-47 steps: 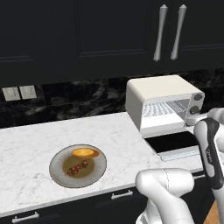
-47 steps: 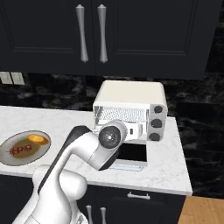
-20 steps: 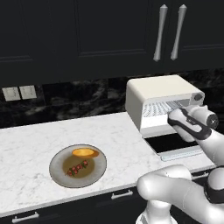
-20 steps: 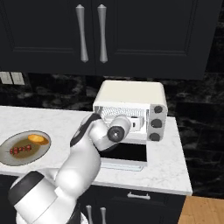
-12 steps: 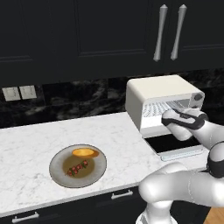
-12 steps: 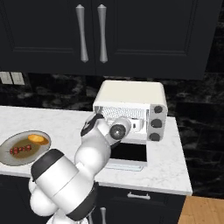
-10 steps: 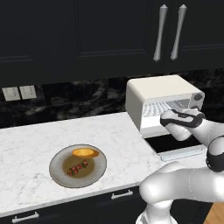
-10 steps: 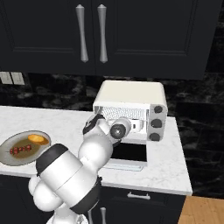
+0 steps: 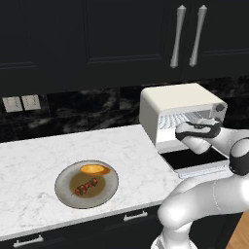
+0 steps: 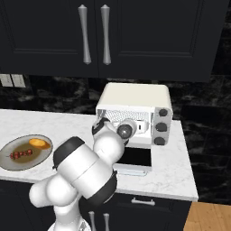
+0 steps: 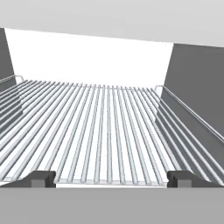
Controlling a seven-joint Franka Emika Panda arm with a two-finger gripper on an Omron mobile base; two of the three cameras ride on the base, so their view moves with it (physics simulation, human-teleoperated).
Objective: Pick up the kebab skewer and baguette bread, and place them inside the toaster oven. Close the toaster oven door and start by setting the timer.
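Toaster oven point(image 9: 181, 109) is taken as the landmark. The gripper point(image 11: 109, 180) is held at the oven's mouth with its two finger tips point(image 11: 40, 178) spread wide and nothing between them, and it is pointed straight into the cavity. In the hand view the wire rack point(image 11: 96, 131) is seen directly ahead of the tips, bare along its whole length, with the dark side walls of the cavity to either side and the pale back wall beyond.

In the left base view the hand is seen in front of the oven's opening, above the toaster oven door point(image 9: 197, 160), which is folded down flat onto the white marble counter point(image 9: 29, 160). The door's handle is not clearly made out, and part of the opening is covered by the arm. In the right base view the oven's front is largely hidden behind the arm's white body; the dark knobs point(image 10: 161, 126) at the oven's right are left in sight.

Well to the left of the oven, a grey plate point(image 9: 63, 187) is set on the counter. On it the baguette bread point(image 9: 95, 169) and the kebab skewer point(image 9: 86, 186) are laid side by side, apart from the hand.
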